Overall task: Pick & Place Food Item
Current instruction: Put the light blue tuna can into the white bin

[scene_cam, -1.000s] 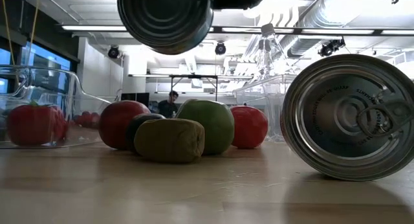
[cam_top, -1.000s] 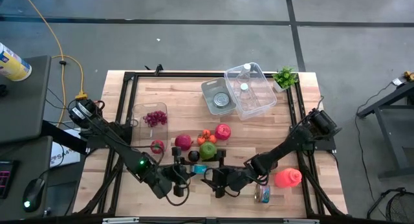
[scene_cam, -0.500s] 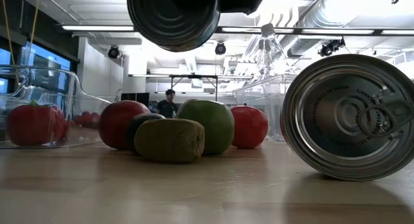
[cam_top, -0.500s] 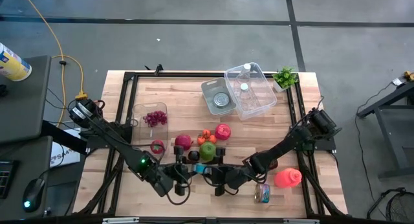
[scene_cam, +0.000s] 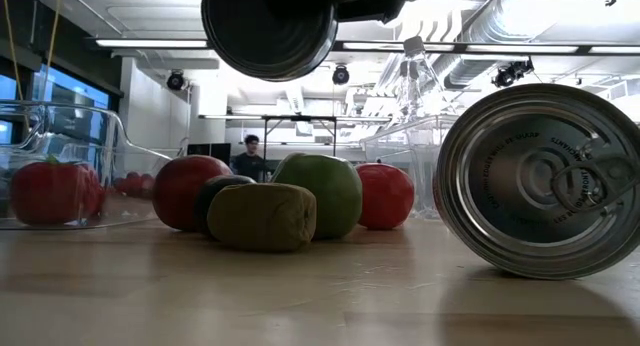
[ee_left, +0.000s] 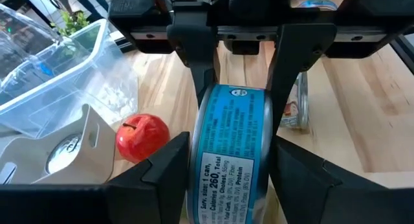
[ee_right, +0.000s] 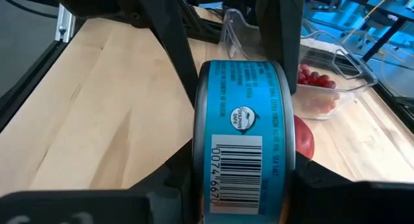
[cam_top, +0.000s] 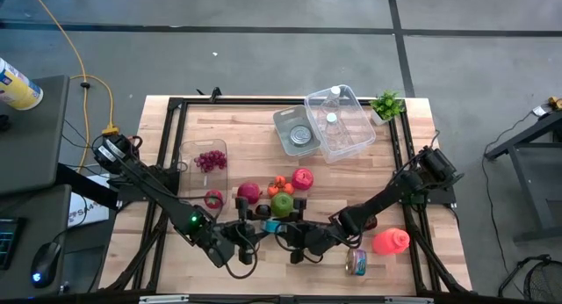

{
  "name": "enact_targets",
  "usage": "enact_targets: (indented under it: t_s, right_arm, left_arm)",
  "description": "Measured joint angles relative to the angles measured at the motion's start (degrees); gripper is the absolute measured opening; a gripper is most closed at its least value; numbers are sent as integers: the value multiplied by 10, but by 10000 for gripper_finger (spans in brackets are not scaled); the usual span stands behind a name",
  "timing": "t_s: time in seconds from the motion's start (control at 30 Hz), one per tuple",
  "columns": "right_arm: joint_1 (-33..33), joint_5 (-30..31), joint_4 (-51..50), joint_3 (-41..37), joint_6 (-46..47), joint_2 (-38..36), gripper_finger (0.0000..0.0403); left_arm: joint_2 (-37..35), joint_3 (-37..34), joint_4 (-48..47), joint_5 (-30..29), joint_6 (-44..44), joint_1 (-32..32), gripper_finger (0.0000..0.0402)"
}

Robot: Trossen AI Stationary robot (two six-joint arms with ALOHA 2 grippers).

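Note:
A blue-labelled can (cam_top: 273, 226) hangs in the air near the table's front edge, above the fruit. It lies on its side, with one flat end (scene_cam: 270, 31) facing the near edge. My left gripper (cam_top: 266, 228) reaches it from the left and my right gripper (cam_top: 283, 230) from the right. Only the right one is shut on it, but both are around it, as each wrist view shows: the can (ee_left: 229, 153) sits between my left fingers, and the can (ee_right: 244, 140) between my right fingers. My left gripper is letting go of the can at its two flat ends, by the rim (ee_left: 194, 169), opening its two fingers. The fingers come about level from the table's left. The can lies on its side, lifted clear of the table. My right gripper pinches the same can across its two flat ends, by the rim (ee_right: 198, 166), one finger on each end. It comes about level from the table's right, opposite the left fingers (ee_right: 169, 49). The can stays clear of the table.
Under the can lie a red apple (cam_top: 249, 192), a green apple (cam_top: 282, 205) and a brown lump (scene_cam: 262, 216). A tin (cam_top: 356, 263) lies on its side at the front right, beside a red object (cam_top: 391, 242). Clear bins (cam_top: 338, 119) stand at the back, and a clear container (cam_top: 205, 159) at the left.
My right gripper has closed in on the can from the table's right. The can, held in the air, has shifted slightly toward the table's right.

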Motion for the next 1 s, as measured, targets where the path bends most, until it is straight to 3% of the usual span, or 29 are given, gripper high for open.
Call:
enact_targets:
  t_s: [0.17,0.37,0.63,0.73,0.9,1.0]
  right_arm:
    - [0,17,-7,0,4,0,118]
    - [0,122,-83,-1,57,-3,118]
    - [-26,239,-192,0,136,-28,118]
    - [-61,251,-209,0,159,-48,118]
    - [-142,239,-210,1,171,-70,118]
    - [-195,196,-213,0,209,-71,118]
  left_arm:
    - [0,0,2,-2,0,0,192]
    - [0,0,38,-48,1,-11,194]
    - [0,0,75,-209,55,-53,194]
    - [0,0,79,-241,57,-63,194]
    - [0,0,78,-225,44,-67,195]
    - [0,0,78,-211,43,-67,195]
